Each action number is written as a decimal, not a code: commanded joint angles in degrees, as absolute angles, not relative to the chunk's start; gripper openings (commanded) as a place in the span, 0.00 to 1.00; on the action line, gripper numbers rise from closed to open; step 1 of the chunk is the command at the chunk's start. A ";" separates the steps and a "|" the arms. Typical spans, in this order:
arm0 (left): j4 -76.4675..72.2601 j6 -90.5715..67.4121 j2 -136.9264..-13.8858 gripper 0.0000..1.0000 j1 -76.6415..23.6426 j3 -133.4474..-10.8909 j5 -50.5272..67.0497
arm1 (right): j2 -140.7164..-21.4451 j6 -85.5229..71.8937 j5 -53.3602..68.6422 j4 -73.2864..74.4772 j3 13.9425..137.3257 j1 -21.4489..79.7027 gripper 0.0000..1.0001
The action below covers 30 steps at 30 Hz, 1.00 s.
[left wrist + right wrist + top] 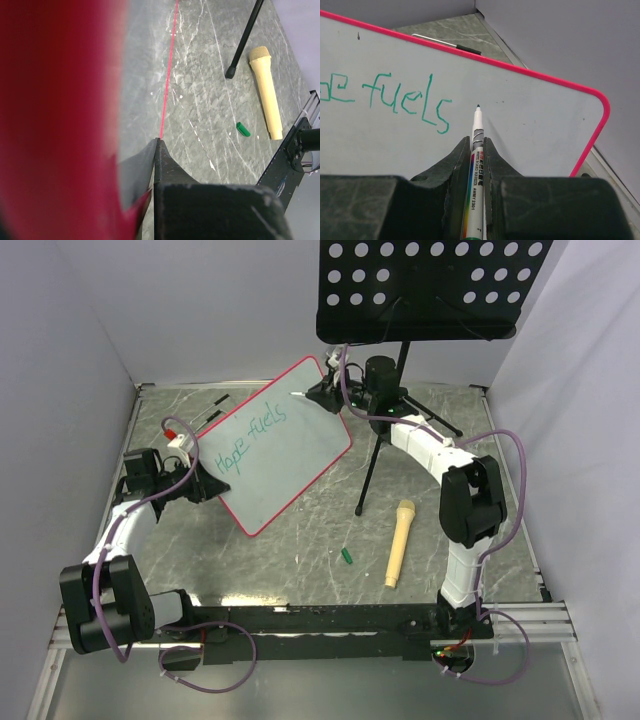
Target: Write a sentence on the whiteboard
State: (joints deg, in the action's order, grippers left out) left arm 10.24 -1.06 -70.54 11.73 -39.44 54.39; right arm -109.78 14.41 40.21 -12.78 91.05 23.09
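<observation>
The whiteboard (290,455), white with a pink-red frame, stands tilted at the middle of the table. On it is the teal-green sentence (250,437), reading "Hope fuels". My left gripper (207,483) is shut on the board's lower left edge. In the left wrist view, the frame (55,115) is a red blur beside my finger (167,167). My right gripper (477,145) is shut on a white marker (476,160). Its green tip (478,106) sits just right of the "s" in "fuels" (410,102), at or very near the board (530,120); I cannot tell if it touches.
A black perforated music stand tray (430,285) hangs over the back right, and its tripod legs (372,475) spread to the right of the board. A beige microphone (398,542) and a green cap (347,556) lie at the front right. A black-and-white pen (212,412) lies behind the board.
</observation>
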 commanded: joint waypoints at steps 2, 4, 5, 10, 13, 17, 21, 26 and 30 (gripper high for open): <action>11.69 3.69 -70.14 0.01 10.99 -38.76 45.00 | -110.65 15.03 42.01 -14.85 93.95 22.68 0.00; 11.78 3.60 -70.22 0.01 10.90 -38.76 44.91 | -111.00 15.03 41.92 -14.68 94.30 22.85 0.00; 11.69 3.60 -70.05 0.01 10.81 -38.67 44.91 | -111.61 14.86 41.92 -14.42 95.00 22.85 0.00; 11.78 3.69 -69.96 0.01 10.55 -38.58 44.56 | -111.80 14.68 41.75 -14.94 94.92 23.20 0.00; 11.86 3.69 -70.14 0.01 10.63 -38.76 44.56 | -112.15 15.20 41.31 -14.59 95.18 23.55 0.00; 11.69 3.78 -69.79 0.01 10.63 -38.50 44.56 | -113.20 15.12 40.69 -14.24 96.06 23.99 0.00; 11.78 3.87 -69.96 0.01 10.55 -38.58 44.65 | -114.08 15.47 40.08 -13.18 97.29 24.26 0.00; 11.69 3.96 -69.79 0.01 10.55 -38.50 44.56 | -114.79 15.91 39.99 -11.69 98.26 24.26 0.00; 11.69 3.87 -69.70 0.01 10.55 -38.58 44.21 | -113.56 16.70 40.25 -12.22 96.25 24.26 0.00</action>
